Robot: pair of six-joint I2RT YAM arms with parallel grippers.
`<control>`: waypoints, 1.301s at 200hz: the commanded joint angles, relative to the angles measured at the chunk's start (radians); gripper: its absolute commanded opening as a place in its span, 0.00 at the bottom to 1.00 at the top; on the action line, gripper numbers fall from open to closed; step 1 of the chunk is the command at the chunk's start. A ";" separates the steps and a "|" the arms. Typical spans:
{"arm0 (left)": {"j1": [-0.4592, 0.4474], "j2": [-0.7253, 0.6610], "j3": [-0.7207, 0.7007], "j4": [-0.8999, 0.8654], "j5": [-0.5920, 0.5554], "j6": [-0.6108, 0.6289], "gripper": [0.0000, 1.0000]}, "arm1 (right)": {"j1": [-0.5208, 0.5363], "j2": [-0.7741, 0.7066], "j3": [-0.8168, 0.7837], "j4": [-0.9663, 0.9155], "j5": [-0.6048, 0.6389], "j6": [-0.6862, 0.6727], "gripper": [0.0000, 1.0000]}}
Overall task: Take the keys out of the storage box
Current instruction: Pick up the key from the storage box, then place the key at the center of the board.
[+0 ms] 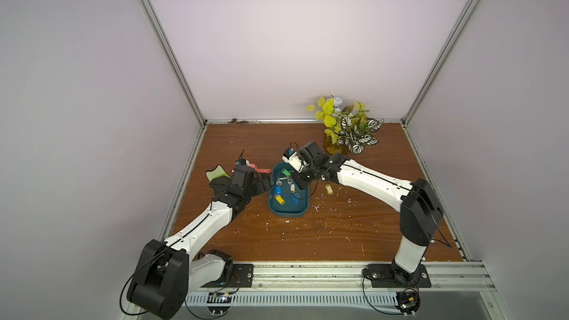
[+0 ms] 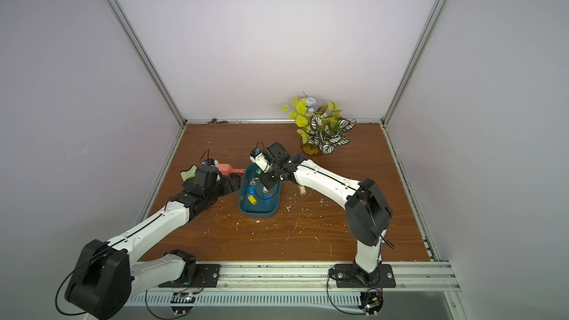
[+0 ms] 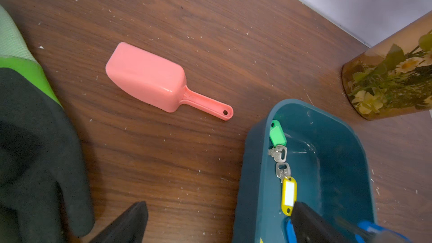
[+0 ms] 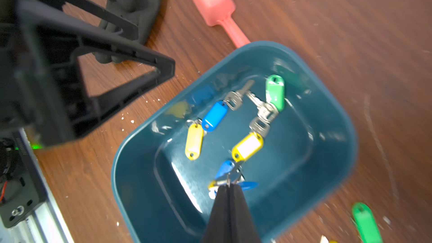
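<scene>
Right wrist view alone shows right gripper (image 4: 228,187) pinched shut on keys (image 4: 225,169) above storage box (image 4: 339,115); left wrist view shows left gripper (image 3: 217,225) spread wide, one finger (image 3: 311,225) over the box.

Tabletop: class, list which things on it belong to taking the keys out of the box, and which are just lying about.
Job in hand: keys, box.
Lying about: scoop, glove, plant.
</scene>
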 commanded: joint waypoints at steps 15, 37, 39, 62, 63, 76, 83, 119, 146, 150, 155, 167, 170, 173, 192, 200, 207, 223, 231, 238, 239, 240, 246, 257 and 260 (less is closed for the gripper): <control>0.014 0.000 0.018 0.029 -0.032 0.022 1.00 | -0.056 -0.219 -0.145 -0.029 0.020 0.030 0.00; 0.014 0.001 0.020 0.045 -0.033 0.022 1.00 | -0.094 -0.340 -0.292 -0.046 0.017 0.077 0.00; 0.014 0.000 0.020 0.047 -0.033 0.022 1.00 | -0.097 -0.351 -0.305 -0.045 0.017 0.084 0.00; 0.014 -0.002 0.014 0.062 -0.042 0.019 1.00 | -0.131 -0.466 -0.477 -0.017 0.001 0.159 0.00; 0.014 -0.002 0.014 0.063 -0.043 0.020 1.00 | -0.131 -0.472 -0.483 -0.015 0.000 0.163 0.00; 0.014 0.001 0.014 0.073 -0.047 0.024 1.00 | -0.140 -0.519 -0.563 0.012 -0.014 0.206 0.00; 0.014 0.006 0.016 0.076 -0.048 0.026 1.00 | -0.145 -0.540 -0.605 0.032 -0.020 0.228 0.00; 0.015 0.042 0.045 0.064 -0.046 0.035 1.00 | -0.158 -0.570 -0.744 0.101 -0.044 0.284 0.00; 0.015 0.045 0.042 0.066 -0.046 0.040 1.00 | -0.163 -0.547 -0.791 0.151 -0.048 0.292 0.00; 0.015 0.045 0.042 0.066 -0.047 0.039 1.00 | -0.165 -0.543 -0.796 0.161 -0.049 0.294 0.00; 0.014 0.047 0.040 0.065 -0.047 0.038 1.00 | -0.166 -0.538 -0.800 0.173 -0.049 0.295 0.00; 0.015 0.046 0.039 0.064 -0.045 0.038 1.00 | -0.169 -0.525 -0.804 0.198 -0.047 0.295 0.00; 0.015 0.047 0.039 0.064 -0.045 0.038 1.00 | -0.169 -0.521 -0.804 0.202 -0.045 0.296 0.00; 0.014 0.047 0.039 0.064 -0.046 0.038 1.00 | -0.169 -0.517 -0.804 0.207 -0.046 0.294 0.00; 0.015 0.048 0.040 0.064 -0.045 0.040 1.00 | -0.173 -0.487 -0.804 0.241 -0.055 0.289 0.00; 0.015 0.048 0.040 0.064 -0.044 0.040 1.00 | -0.173 -0.473 -0.801 0.254 -0.062 0.285 0.00; 0.015 0.049 0.042 0.063 -0.042 0.041 1.00 | -0.173 -0.459 -0.798 0.269 -0.068 0.284 0.00; 0.015 0.050 0.041 0.063 -0.042 0.040 1.00 | -0.174 -0.432 -0.792 0.304 -0.074 0.279 0.00; 0.014 0.049 0.040 0.062 -0.042 0.039 1.00 | -0.173 -0.419 -0.787 0.322 -0.074 0.278 0.00; 0.015 0.049 0.040 0.062 -0.042 0.040 1.00 | -0.174 -0.407 -0.782 0.339 -0.074 0.276 0.00; 0.015 0.050 0.040 0.062 -0.042 0.040 1.00 | -0.173 -0.406 -0.782 0.340 -0.074 0.276 0.00; 0.015 0.050 0.040 0.062 -0.041 0.039 1.00 | -0.173 -0.404 -0.781 0.341 -0.075 0.276 0.00; 0.015 0.049 0.040 0.062 -0.041 0.039 1.00 | -0.175 -0.392 -0.775 0.351 -0.073 0.274 0.00; 0.015 0.048 0.040 0.062 -0.041 0.040 1.00 | -0.174 -0.372 -0.765 0.368 -0.072 0.268 0.00; 0.015 0.046 0.039 0.062 -0.044 0.040 1.00 | -0.175 -0.367 -0.762 0.374 -0.072 0.266 0.00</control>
